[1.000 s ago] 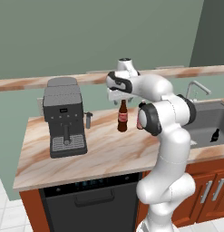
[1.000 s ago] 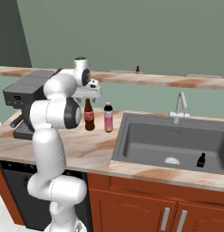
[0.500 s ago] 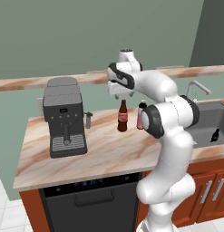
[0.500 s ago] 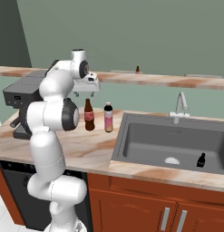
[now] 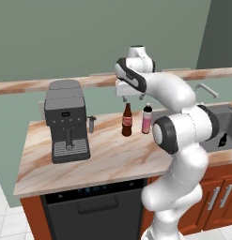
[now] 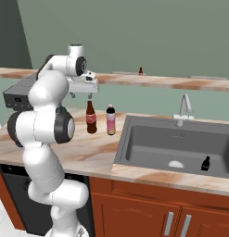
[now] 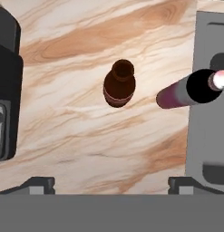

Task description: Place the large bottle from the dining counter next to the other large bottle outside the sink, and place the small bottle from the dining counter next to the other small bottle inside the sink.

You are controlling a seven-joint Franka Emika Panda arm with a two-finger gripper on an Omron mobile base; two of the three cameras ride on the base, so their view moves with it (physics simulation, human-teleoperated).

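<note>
Bottles stand paired on the marbled tan-and-cream counter (image 5: 103, 154) just left of the sink: the tall dark brown cola-style bottle with a red label band (image 5: 127, 120) sits upright just beside the tall pale pink bottle with a dark cap (image 5: 147, 119), close but apart, the pink one nearer the basin edge. That reads as the first half of the task done, since the brown bottle belongs next to its large partner outside the rectangular grey steel sink (image 6: 181, 148).

The two-finger gripper (image 6: 80, 95) hangs above the brown bottle with its fingers spread wide and nothing between them. From the hand view, the brown bottle's mouth (image 7: 119, 84) lies below and clear of both dark tips, so the bottle rests on its own base and not in any grip. The wide spread and the height over the neck suggest a release that leaves room to pull away without tipping either bottle.

A tiny all-black bottle (image 6: 206, 163) stands on the sink floor near the right wall, beside the round drain (image 6: 175, 164). Its place marks where the small one has to go. That tiny dark brown bottle (image 6: 140, 71) waits far back on the long marbled dining counter (image 6: 181, 82), well apart from the arm, so fetching it is the step I judge comes next.

A black and grey coffee machine (image 5: 66, 119) occupies the counter's left end, with a steam wand on its side, out of the working path.
</note>
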